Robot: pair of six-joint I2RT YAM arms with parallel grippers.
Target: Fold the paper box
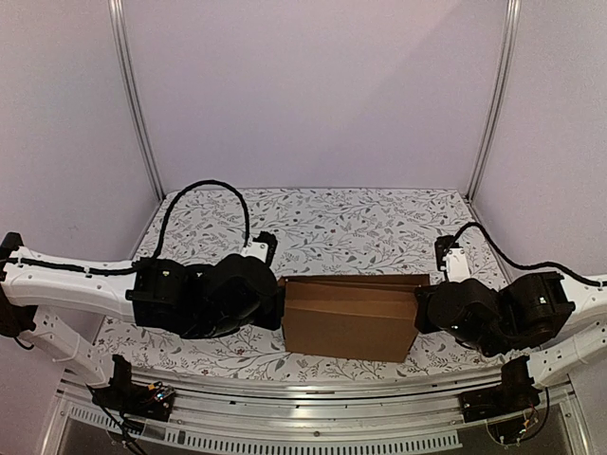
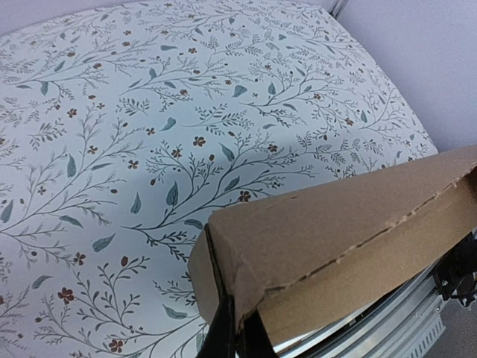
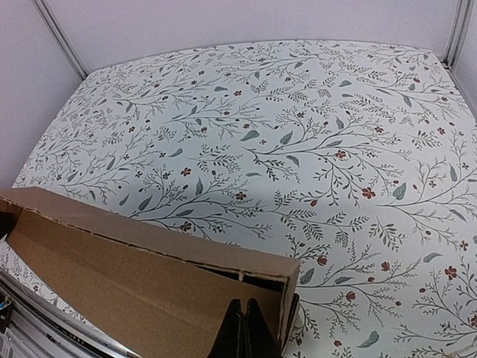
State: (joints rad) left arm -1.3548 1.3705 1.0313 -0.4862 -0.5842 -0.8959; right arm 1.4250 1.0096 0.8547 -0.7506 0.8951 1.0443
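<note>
Now the paper box (image 1: 351,318), already partly folded but not yet closed, is near the front edge of the floral-patterned table (image 1: 332,227), spanning the gap between the two arms with a broad brown face turned toward their bases. The left gripper (image 2: 237,330) is clamped on the box's left corner, a cardboard edge pinched between its fingers. The right gripper (image 3: 244,327) is closed tight at the right end wall (whether cardboard lies between those fingers is unclear) — a dark gap shows under the top panel there.
</note>
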